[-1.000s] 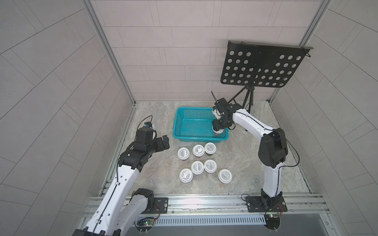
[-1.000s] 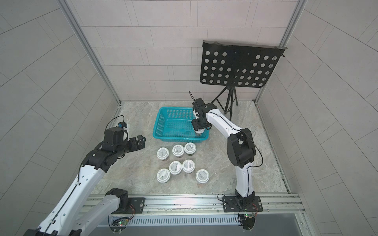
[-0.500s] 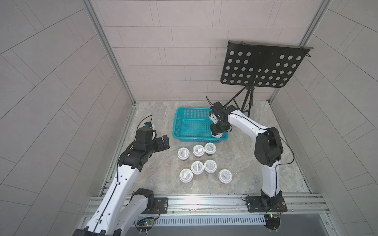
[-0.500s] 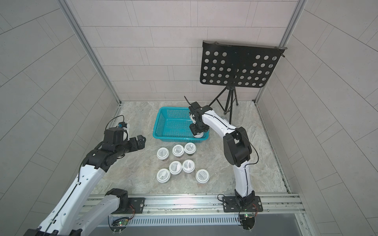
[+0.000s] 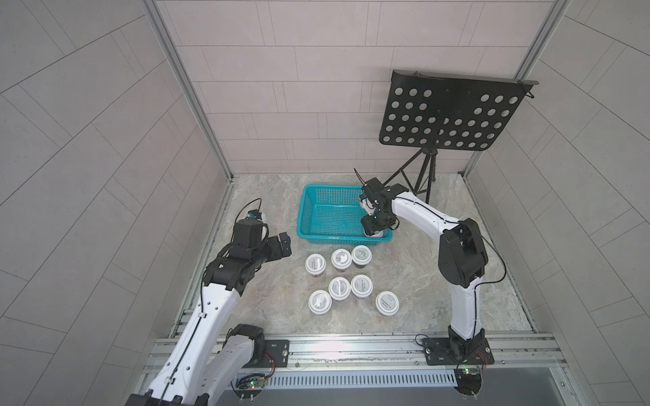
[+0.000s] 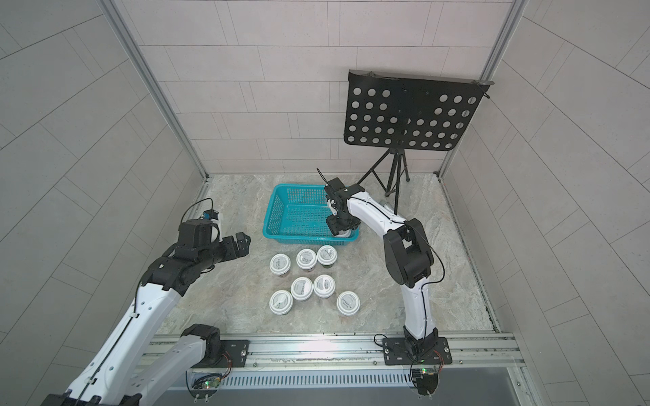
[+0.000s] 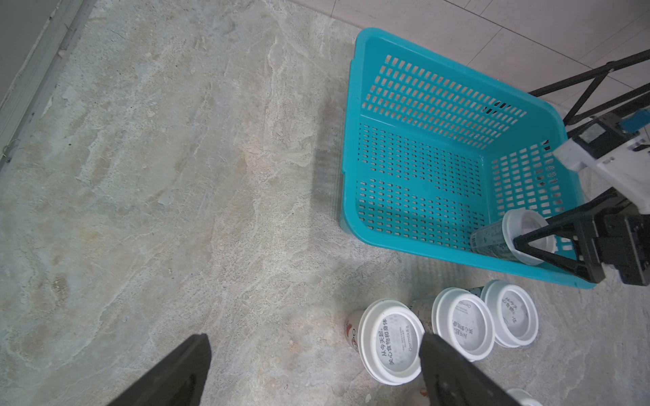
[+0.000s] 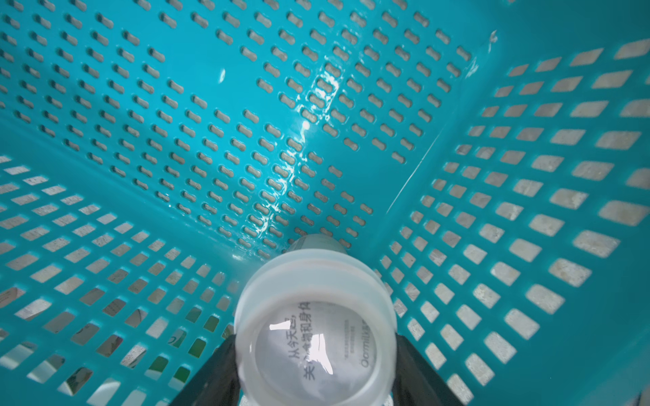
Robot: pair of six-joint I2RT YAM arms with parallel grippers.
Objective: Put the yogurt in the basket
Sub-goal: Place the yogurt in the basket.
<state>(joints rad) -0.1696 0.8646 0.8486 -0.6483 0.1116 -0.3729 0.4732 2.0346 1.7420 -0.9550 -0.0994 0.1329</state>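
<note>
Yogurt cup (image 8: 314, 334), round and white-lidded, inside perforated teal plastic basket (image 7: 351, 123).

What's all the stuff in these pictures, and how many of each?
Teal plastic mesh basket: one, teal, back middle of the table.
White-lidded yogurt cup in the basket: one, white lid, near right corner.
White-lidded yogurt cups on the table: seven, white lids, clustered before the basket.
Black perforated music stand on a tripod: one, black, back right.
Marble-look tabletop: one, grey-beige, beneath everything.
Left gripper: one, black, open, left of the cups.
Right gripper: one, black, in the basket, fingers flanking that cup's lid.
</note>
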